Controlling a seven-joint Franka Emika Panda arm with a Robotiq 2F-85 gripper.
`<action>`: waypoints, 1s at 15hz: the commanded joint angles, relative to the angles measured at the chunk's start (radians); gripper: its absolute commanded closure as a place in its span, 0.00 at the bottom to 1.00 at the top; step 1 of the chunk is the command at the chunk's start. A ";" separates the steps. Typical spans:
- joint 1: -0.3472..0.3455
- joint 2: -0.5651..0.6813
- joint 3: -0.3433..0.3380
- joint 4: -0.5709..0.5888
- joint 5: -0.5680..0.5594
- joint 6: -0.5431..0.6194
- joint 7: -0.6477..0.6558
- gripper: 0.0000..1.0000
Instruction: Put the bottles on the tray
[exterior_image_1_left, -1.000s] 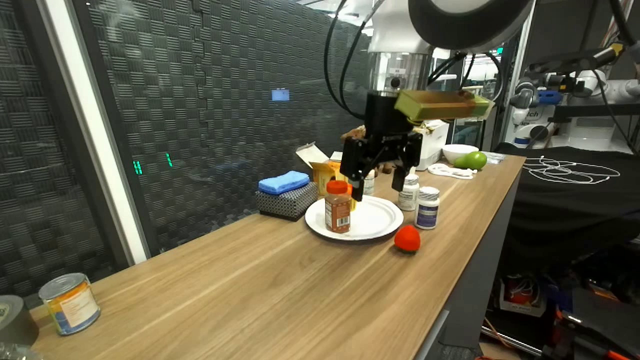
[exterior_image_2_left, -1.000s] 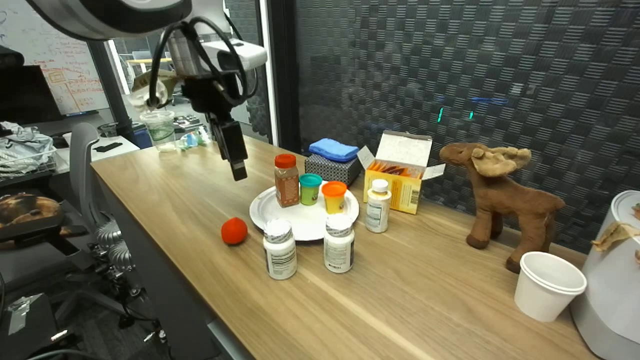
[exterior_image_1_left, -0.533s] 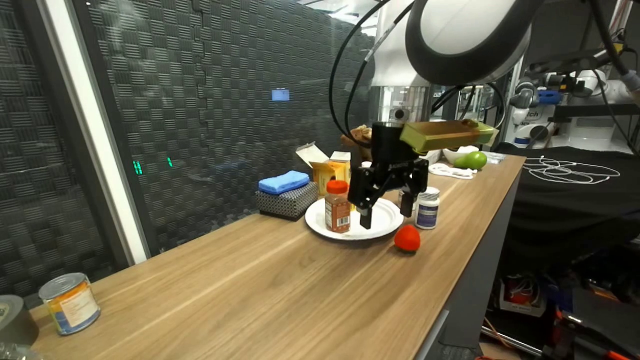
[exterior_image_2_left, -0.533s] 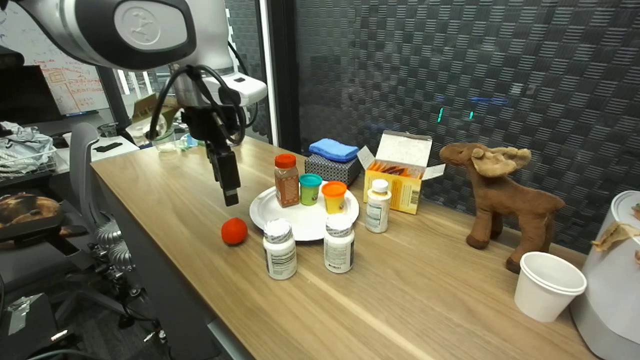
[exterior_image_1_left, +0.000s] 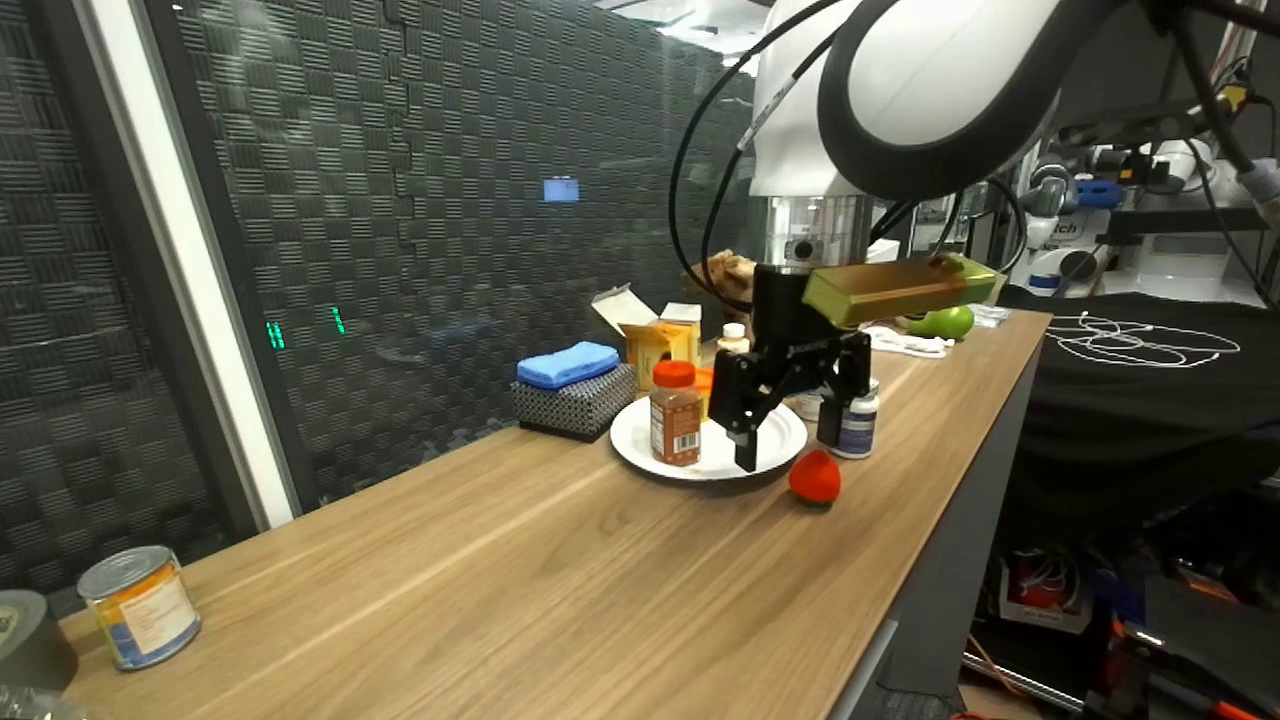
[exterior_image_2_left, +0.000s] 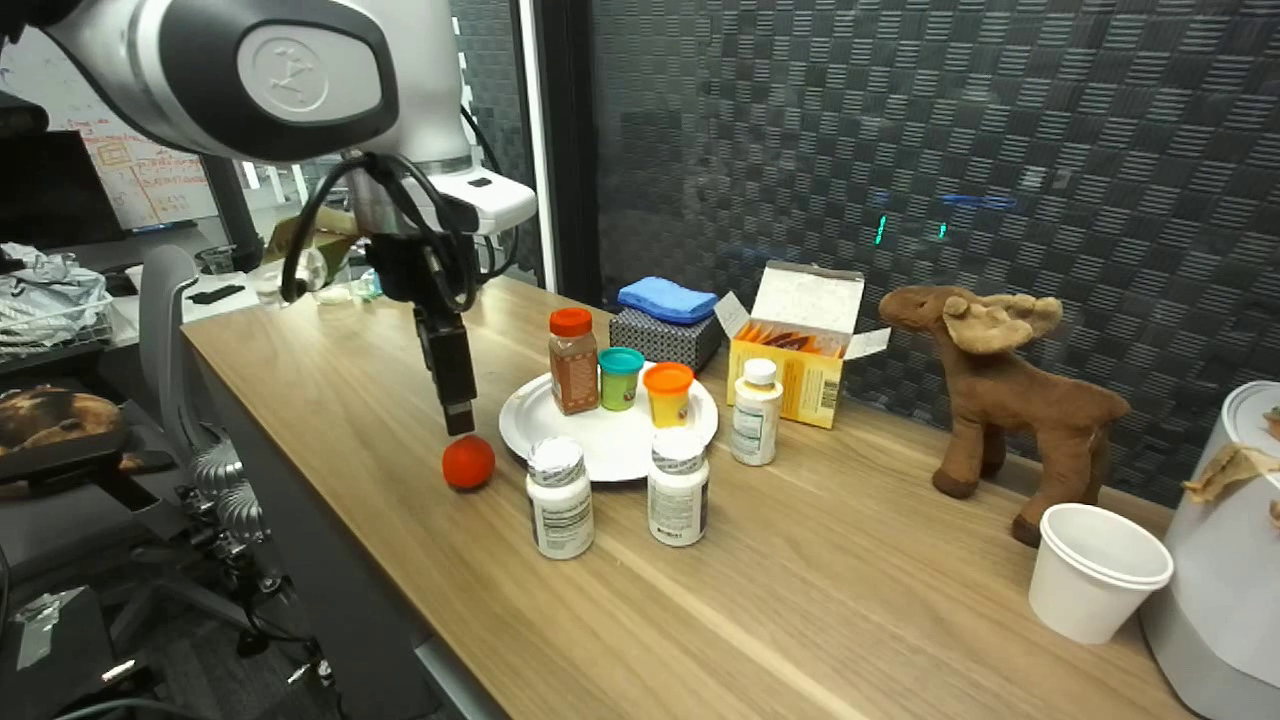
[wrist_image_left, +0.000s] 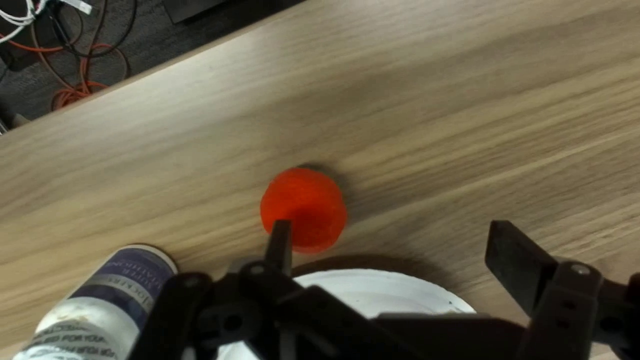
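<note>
A white plate (exterior_image_2_left: 615, 455) carries a red-capped spice bottle (exterior_image_2_left: 573, 372), a teal-lidded tub (exterior_image_2_left: 620, 385) and an orange-lidded tub (exterior_image_2_left: 668, 402). Three white bottles stand off the plate: one (exterior_image_2_left: 561, 515) and another (exterior_image_2_left: 678, 505) at its near side, the third (exterior_image_2_left: 756, 420) beside it. The blue-labelled bottle (wrist_image_left: 120, 290) shows at the lower left in the wrist view. My gripper (exterior_image_1_left: 788, 450) is open and empty, low over the plate's edge near a red rounded object (exterior_image_2_left: 468, 462). In the wrist view, one finger of the gripper (wrist_image_left: 390, 227) overlaps that red object.
A yellow open box (exterior_image_2_left: 790, 375), a patterned block with a blue cloth (exterior_image_2_left: 667, 300), a plush moose (exterior_image_2_left: 1030, 400) and white cups (exterior_image_2_left: 1098, 570) stand along the wall side. A can (exterior_image_1_left: 140, 607) stands at the far end. The table edge (wrist_image_left: 165, 65) runs near the red object.
My gripper has come down from above the plate toward the red object and shifted slightly in an exterior view. It stays open. The bottles and the plate have not moved.
</note>
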 joint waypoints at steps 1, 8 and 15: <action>-0.010 -0.016 0.003 -0.021 -0.069 0.019 0.092 0.00; -0.016 0.010 -0.003 -0.009 -0.133 -0.001 0.172 0.00; -0.014 0.062 -0.016 0.011 -0.112 -0.013 0.152 0.00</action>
